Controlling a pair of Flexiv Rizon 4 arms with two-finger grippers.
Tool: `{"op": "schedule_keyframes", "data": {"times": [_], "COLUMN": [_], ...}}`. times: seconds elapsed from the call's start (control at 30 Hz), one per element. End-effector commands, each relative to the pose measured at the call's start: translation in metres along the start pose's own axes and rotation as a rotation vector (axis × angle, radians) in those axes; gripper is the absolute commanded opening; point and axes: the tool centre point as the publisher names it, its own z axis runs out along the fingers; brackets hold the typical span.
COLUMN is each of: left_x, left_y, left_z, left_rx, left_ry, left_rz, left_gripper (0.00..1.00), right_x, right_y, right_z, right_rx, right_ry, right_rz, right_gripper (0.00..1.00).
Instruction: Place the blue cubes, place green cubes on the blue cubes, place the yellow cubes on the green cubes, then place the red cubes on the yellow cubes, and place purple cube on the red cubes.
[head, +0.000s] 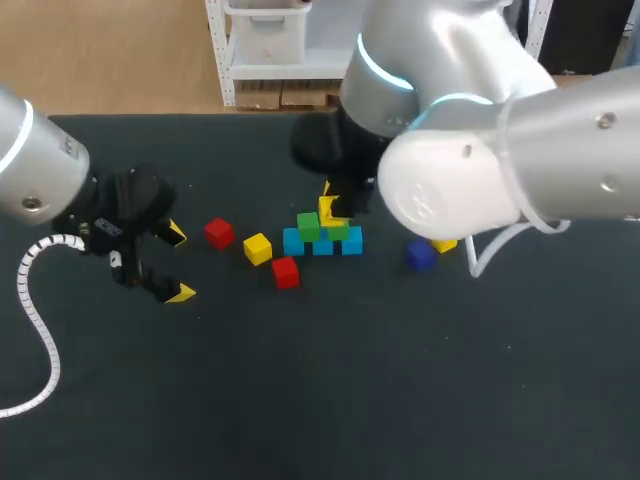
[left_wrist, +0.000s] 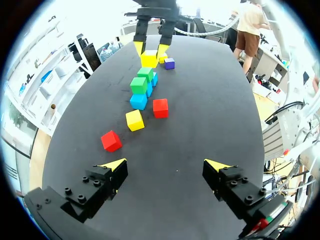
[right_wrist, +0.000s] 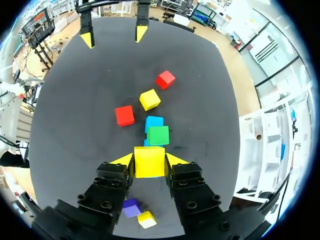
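Observation:
Three blue cubes (head: 322, 244) stand in a row mid-table, with two green cubes (head: 308, 227) on top of them. My right gripper (head: 331, 208) is shut on a yellow cube (right_wrist: 149, 161) and holds it just over the green cubes (right_wrist: 158, 135). Whether the cube touches them I cannot tell. A loose yellow cube (head: 257, 248) and two red cubes (head: 219, 233) (head: 286, 272) lie left of the stack. A purple cube (head: 420, 257) and another yellow cube (head: 444, 244) lie to its right. My left gripper (head: 178, 264) is open and empty, left of the red cubes (left_wrist: 111, 141).
The cubes sit on a dark table (head: 330, 380), with wide bare cloth in front of them. My right arm's large white body (head: 450, 185) hangs over the table's right half and hides part of it. A white cable (head: 35, 300) loops below my left arm.

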Motion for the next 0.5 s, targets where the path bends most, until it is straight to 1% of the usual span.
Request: {"op": "schedule_keyframes", "data": {"times": [0.03, 0.3, 0.5], "left_x": [0.0016, 0.0016, 0.0016], "left_y": [-0.0001, -0.0001, -0.0001], "left_z": [0.0, 0.0, 0.0], "left_rx": [0.0, 0.0, 0.0], "left_ry": [-0.007, -0.007, -0.007], "left_rz": [0.003, 0.003, 0.003], "left_gripper": [1.0, 1.0, 1.0], "right_x": [-0.0039, -0.0045, -0.0051], "right_y": [-0.0097, -0.0127, -0.0133], "right_z": [0.0085, 0.0161, 0.0169], "right_rx": [-0.02, -0.019, -0.009], "right_ry": [0.019, 0.031, 0.039], "right_rz": [0.004, 0.015, 0.018], "right_gripper": [0.0, 0.0, 0.0]}}
